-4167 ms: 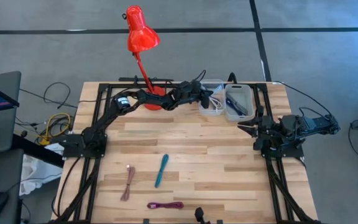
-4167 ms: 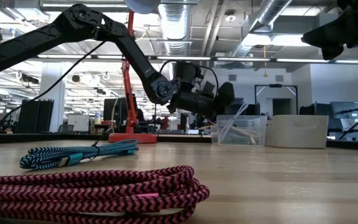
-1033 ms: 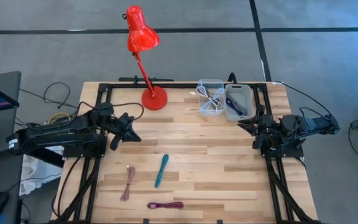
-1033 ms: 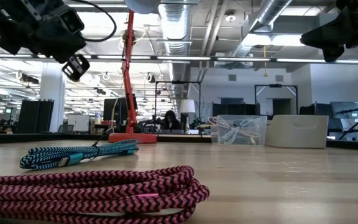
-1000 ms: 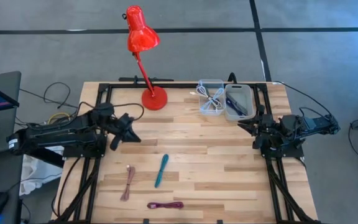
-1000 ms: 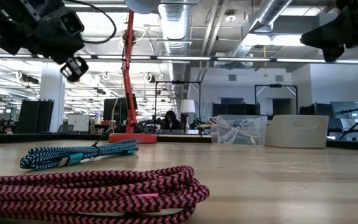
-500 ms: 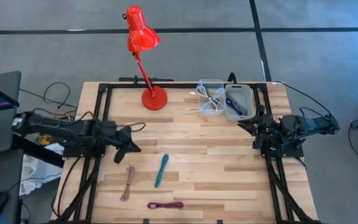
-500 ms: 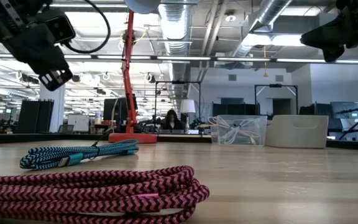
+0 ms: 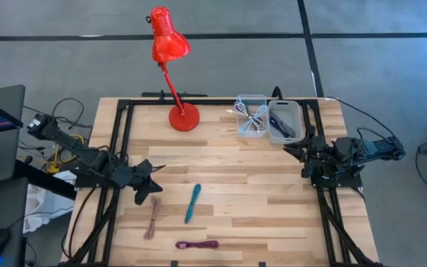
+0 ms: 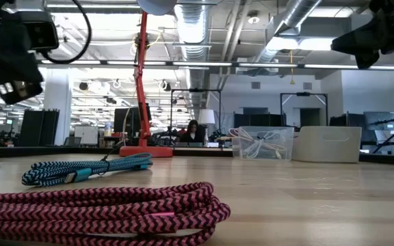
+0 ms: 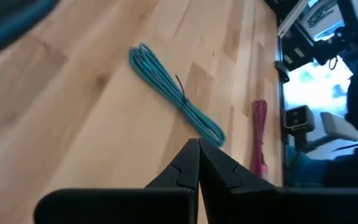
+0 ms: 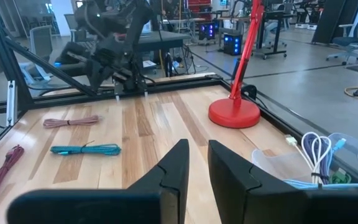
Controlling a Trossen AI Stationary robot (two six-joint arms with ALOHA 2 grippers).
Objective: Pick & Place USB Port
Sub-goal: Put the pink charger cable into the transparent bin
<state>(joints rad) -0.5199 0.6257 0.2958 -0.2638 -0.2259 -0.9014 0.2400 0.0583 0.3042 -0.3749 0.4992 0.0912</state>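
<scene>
Three coiled USB cables lie flat on the wooden table: a pale pink one [image 9: 153, 217], a teal one [image 9: 192, 202] [image 11: 176, 94] and a magenta one [image 9: 196, 244] [image 10: 101, 205]. My left gripper [image 9: 151, 185] [image 11: 195, 146] hovers shut above the table, just far of the pale pink cable and left of the teal one, touching nothing. My right gripper [image 9: 296, 154] [image 12: 196, 152] waits at the table's right side, fingers a narrow gap apart. A white cable lies in the clear bin [image 9: 252, 119]; a dark one lies in the bin beside it [image 9: 284, 122].
A red desk lamp stands on its round base [image 9: 183, 117] at the table's far side, its stem leaning over the far edge. The two bins sit at the far right. Black frame rails [image 9: 117, 148] run along the table's left and right sides. Bare wood lies mid-table.
My left arm has swung back toward the table's left edge, and its gripper has moved toward the near edge and closer to the pale pink cable. The cables and my right arm have stayed where they were.
</scene>
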